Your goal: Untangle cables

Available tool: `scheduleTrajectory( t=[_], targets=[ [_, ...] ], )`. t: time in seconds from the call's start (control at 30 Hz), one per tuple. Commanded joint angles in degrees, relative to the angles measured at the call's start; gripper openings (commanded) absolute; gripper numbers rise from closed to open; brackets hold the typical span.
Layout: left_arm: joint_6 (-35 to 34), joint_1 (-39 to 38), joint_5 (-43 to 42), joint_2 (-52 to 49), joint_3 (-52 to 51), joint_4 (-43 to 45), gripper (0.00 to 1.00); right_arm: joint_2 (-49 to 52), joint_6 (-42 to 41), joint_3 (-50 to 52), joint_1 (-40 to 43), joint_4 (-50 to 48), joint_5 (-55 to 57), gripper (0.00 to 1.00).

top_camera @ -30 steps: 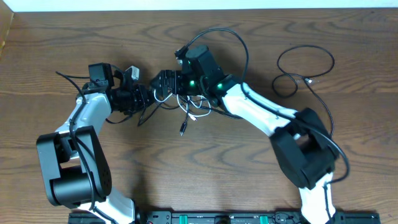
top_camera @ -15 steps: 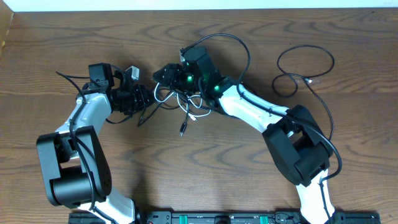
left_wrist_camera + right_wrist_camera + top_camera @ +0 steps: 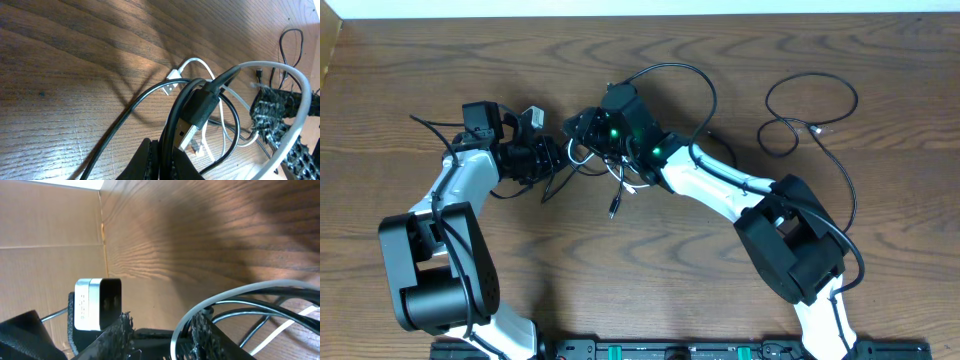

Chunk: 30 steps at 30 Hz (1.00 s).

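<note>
The tangled cables, black ones and one white, lie mid-table between my two grippers. My left gripper is shut on a black cable that runs up between its jaws. Just beyond it hangs a black plug with a metal end. The white cable arcs over to my right gripper. Its fingers stand apart, and the white cable's loop passes between them, close to the right-hand one. A small white plug rests on the wood.
A separate black cable lies looped at the table's back right. A silver and black block on the left arm sits close in front of my right gripper. A cardboard wall stands along the table's left edge.
My right gripper has moved left over the tangle toward the left gripper, and its jaws have narrowed around the white loop. The left arm has stayed still.
</note>
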<state>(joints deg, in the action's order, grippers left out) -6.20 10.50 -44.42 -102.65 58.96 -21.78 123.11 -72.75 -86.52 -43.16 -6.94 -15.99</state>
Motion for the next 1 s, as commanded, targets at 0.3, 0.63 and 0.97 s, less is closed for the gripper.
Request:
scheduleTrajectory(
  t=[0.3, 0.63, 0.97],
  targets=[
    [-0.15, 0.31, 0.28, -0.72, 0.22, 0.04, 0.08, 3.23, -2.21, -0.35, -1.44, -5.25, 1.68, 0.36],
    [-0.15, 0.31, 0.28, -0.72, 0.22, 0.04, 0.08, 3.37, 2.82, -0.35, -2.43, -4.28, 3.85, 0.21],
    [-0.15, 0.31, 0.28, -0.72, 0.22, 0.04, 0.08, 2.73, 16.83, -0.37, -0.87, -4.59, -6.05, 0.01]
  ],
)
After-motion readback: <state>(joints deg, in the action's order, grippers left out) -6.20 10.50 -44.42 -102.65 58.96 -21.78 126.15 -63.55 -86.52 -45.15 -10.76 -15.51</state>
